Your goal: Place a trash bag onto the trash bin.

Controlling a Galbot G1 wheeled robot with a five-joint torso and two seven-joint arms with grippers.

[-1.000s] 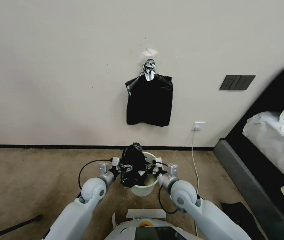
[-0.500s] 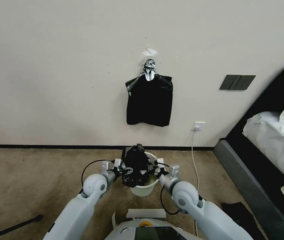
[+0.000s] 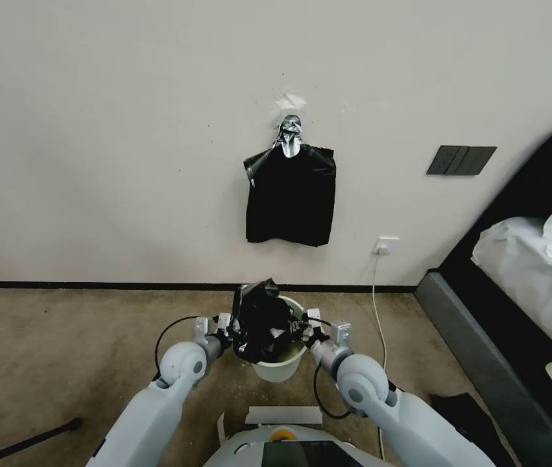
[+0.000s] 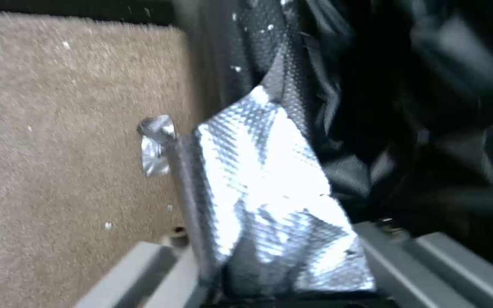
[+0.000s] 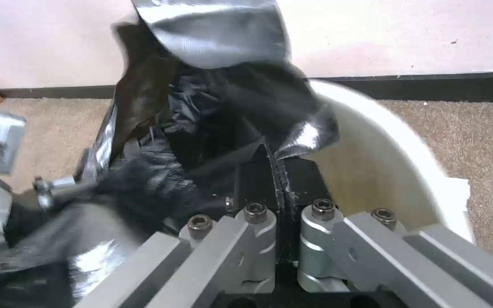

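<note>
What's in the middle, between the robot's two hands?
In the head view, the crinkly black trash bag hangs between the left gripper and the right gripper, over the white trash bin. The right wrist view shows that gripper's fingers pinched on it.

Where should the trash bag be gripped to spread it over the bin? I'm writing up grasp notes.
Probably at its open edge, one gripper from each side: the trash bag hangs bunched over the trash bin, left gripper and right gripper pinching opposite sides, ready to stretch the mouth apart.

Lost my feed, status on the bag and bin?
Both grippers, left and right, shut on the bag. Bag bunched over the bin, rim not wrapped. Nothing in the way.
</note>
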